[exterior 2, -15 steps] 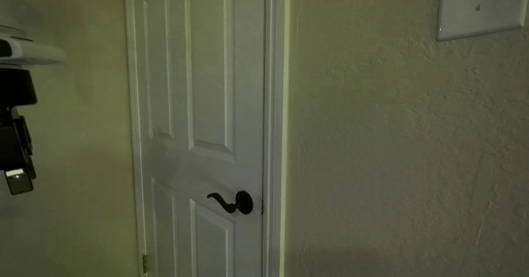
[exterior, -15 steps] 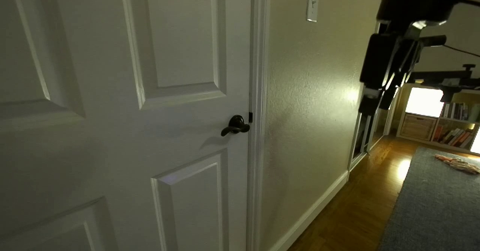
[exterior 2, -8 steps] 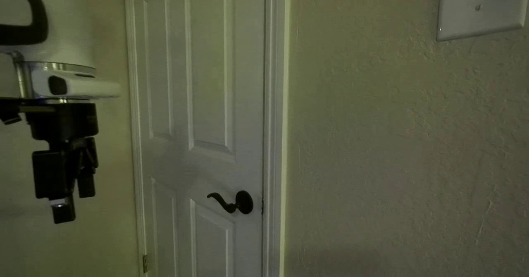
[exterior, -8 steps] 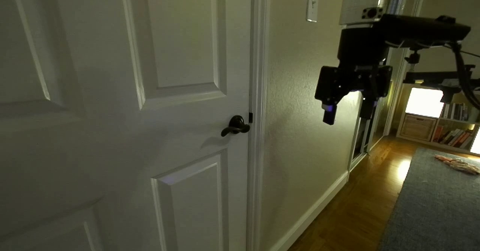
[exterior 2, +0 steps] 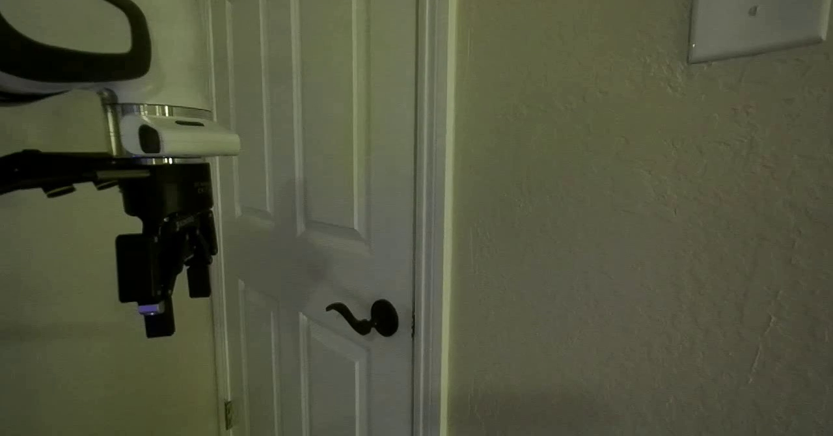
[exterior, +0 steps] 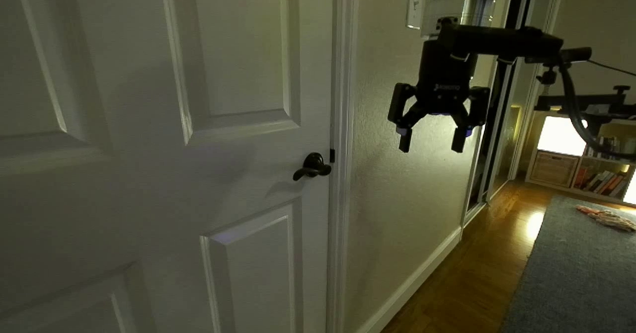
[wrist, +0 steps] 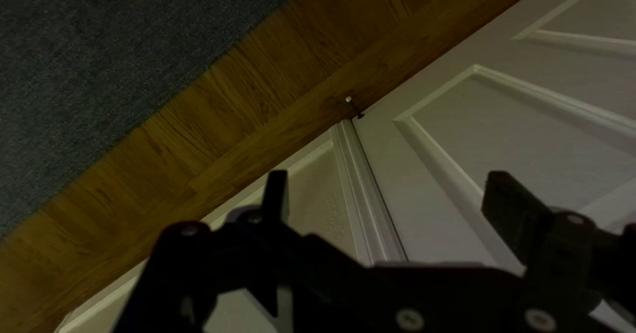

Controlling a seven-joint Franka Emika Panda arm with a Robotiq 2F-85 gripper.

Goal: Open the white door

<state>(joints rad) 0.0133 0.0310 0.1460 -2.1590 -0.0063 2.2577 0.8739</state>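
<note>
Using the lever handle (exterior: 313, 167) as reference. The white door (exterior: 166, 174) carries it: raised panels left of the handle, above and below its level, dark lever near the door's edge. Door is closed, flush in its white frame (exterior: 342, 189), trim running just right of the handle in both exterior views.

The claw (exterior: 431, 142) is spread, fingers well apart, pointing down in mid-air, well apart from the handle. In an exterior view it shows right of the handle and a bit higher; in an exterior view its fingertips (exterior 2: 159, 325) show left of the handle, roughly level with it. White arm (exterior 2: 172, 32) hangs above the claw there, up and left of the handle. Wrist view: one finger (wrist: 274, 194) over the wall side, the other over the door panels, trim between.

Rest: wall (exterior: 392, 184) right of the handle, past the frame; light switch (exterior: 414, 5) on it, higher. Hinge (exterior 2: 228, 415) low and left of the handle. Wood floor (exterior: 447, 278) and grey rug (exterior: 561, 268) lower right of the handle. Shelf (exterior: 576, 173) with books (exterior: 598, 183) far right of it.
</note>
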